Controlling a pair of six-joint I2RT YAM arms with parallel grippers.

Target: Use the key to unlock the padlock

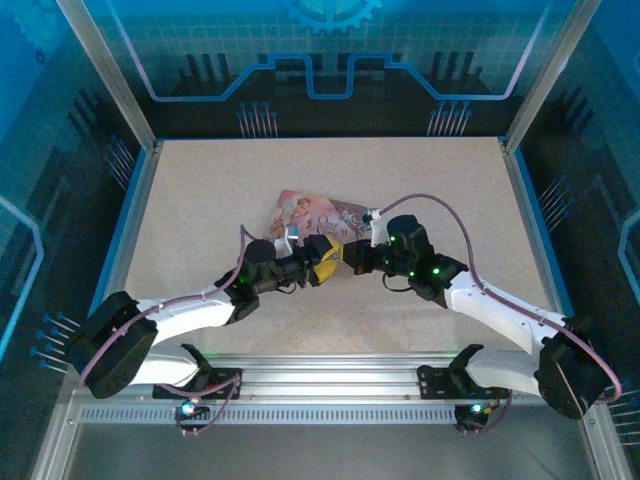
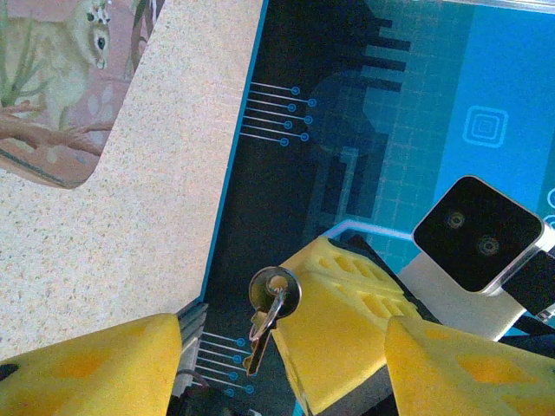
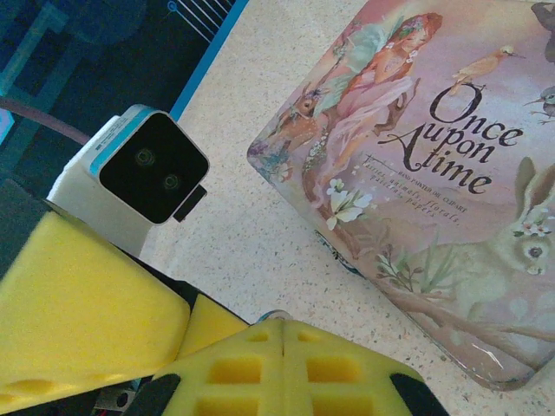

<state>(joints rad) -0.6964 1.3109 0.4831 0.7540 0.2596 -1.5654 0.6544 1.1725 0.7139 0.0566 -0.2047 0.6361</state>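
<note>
Top external view: at mid-table the left gripper (image 1: 325,262) and the right gripper (image 1: 350,258) meet tip to tip, just in front of the pink tin (image 1: 318,215). Seen from the left wrist, the left gripper's yellow fingers (image 2: 95,364) stand wide apart with nothing held. Between them the right gripper's fingers (image 2: 347,303) are pressed together, pinching the key (image 2: 276,290) at their tips. A second silvery piece (image 2: 254,348) dangles below the key on a thin ring.

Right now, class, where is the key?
In the left wrist view, the key sits low centre, pinched at the tip of the shut right end effector, between the yellow fingers of the open left end effector.
</note>
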